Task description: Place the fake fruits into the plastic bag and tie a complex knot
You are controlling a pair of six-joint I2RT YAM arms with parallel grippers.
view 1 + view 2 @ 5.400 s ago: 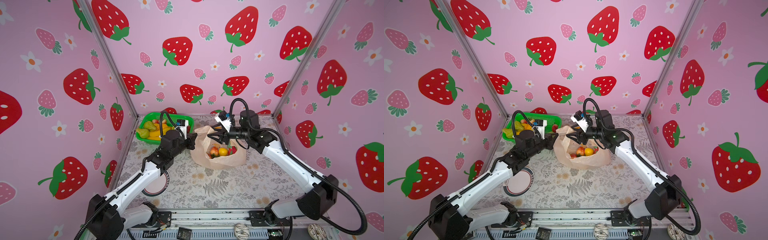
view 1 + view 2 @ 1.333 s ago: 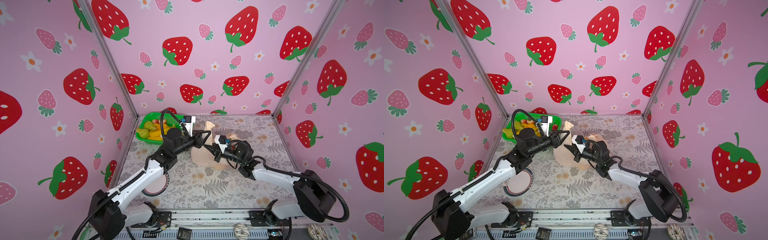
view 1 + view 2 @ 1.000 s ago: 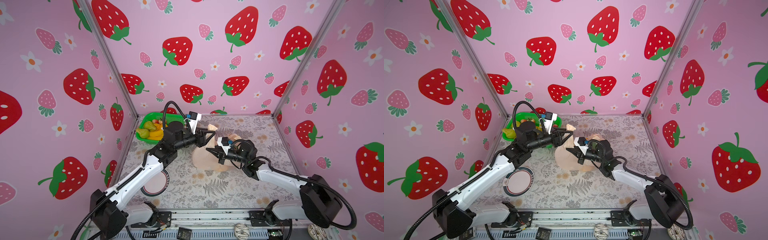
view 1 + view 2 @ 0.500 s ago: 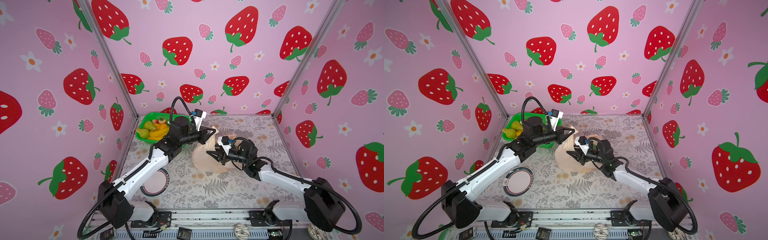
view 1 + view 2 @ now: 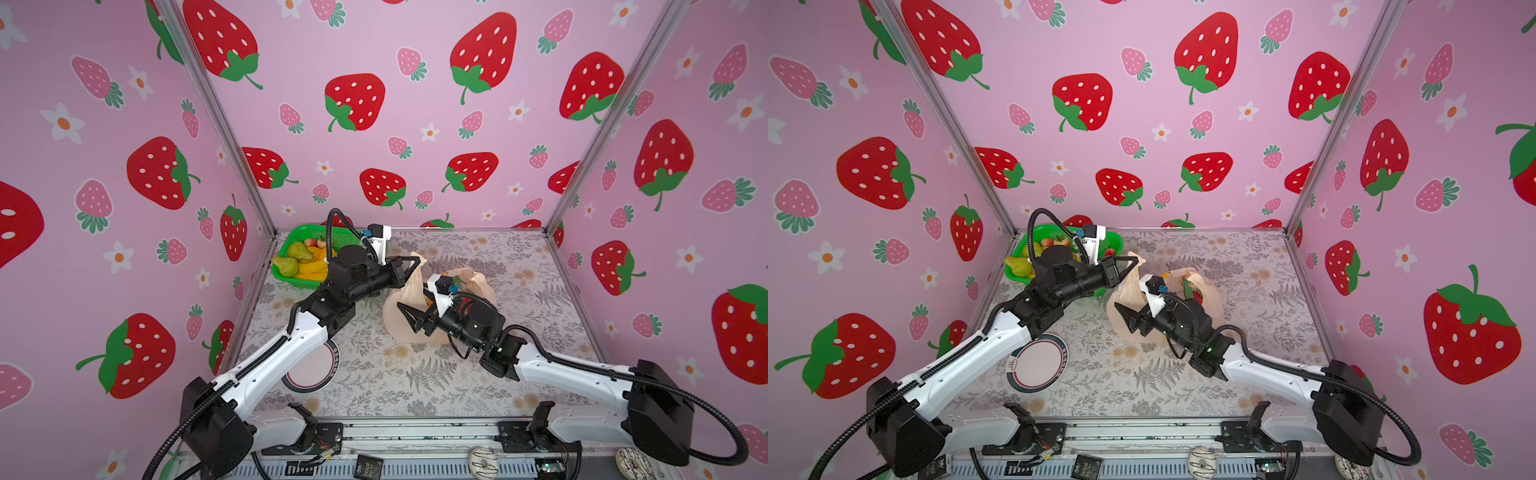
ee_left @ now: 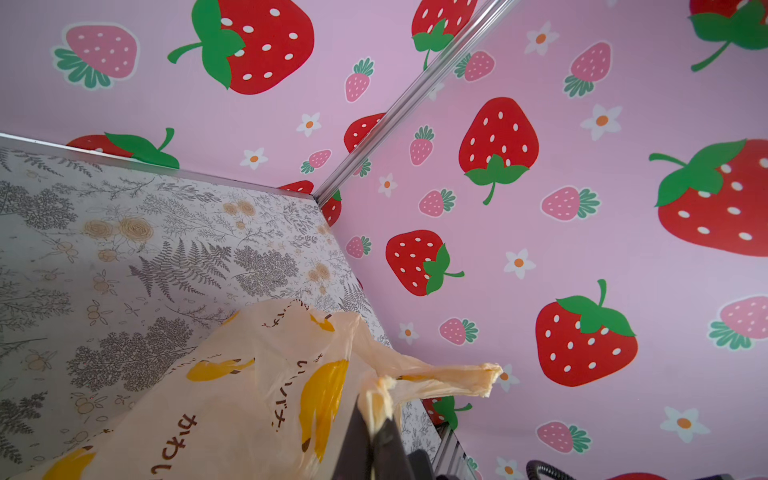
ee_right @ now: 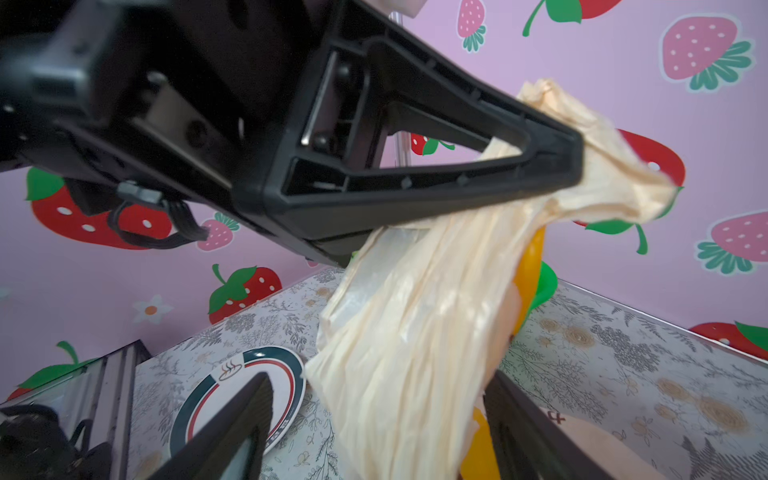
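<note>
The peach plastic bag (image 5: 478,284) (image 5: 1121,309) printed with bananas sits mid-table. My left gripper (image 5: 417,259) (image 5: 1136,258) (image 6: 372,409) is shut on one bag handle (image 6: 457,374) and holds it pulled up taut. My right gripper (image 5: 409,318) (image 5: 1127,320) (image 7: 382,415) stands open high above the table, its fingers either side of the stretched handle strip (image 7: 415,311) without pinching it. A red and green fake fruit (image 5: 1192,291) shows inside the bag. More fake fruits (image 5: 299,257), pears and bananas, lie in the basket. No knot is in view.
A green mesh basket (image 5: 299,282) (image 5: 1017,276) stands at the back left corner. A round plate (image 5: 311,368) (image 5: 1038,365) (image 7: 241,386) lies near the left arm. Pink walls close in three sides. Two doughnuts (image 5: 482,459) rest on the front rail.
My left gripper closed on the bag handle and raised it toward the right. My right gripper opened wider, staying high above the table.
</note>
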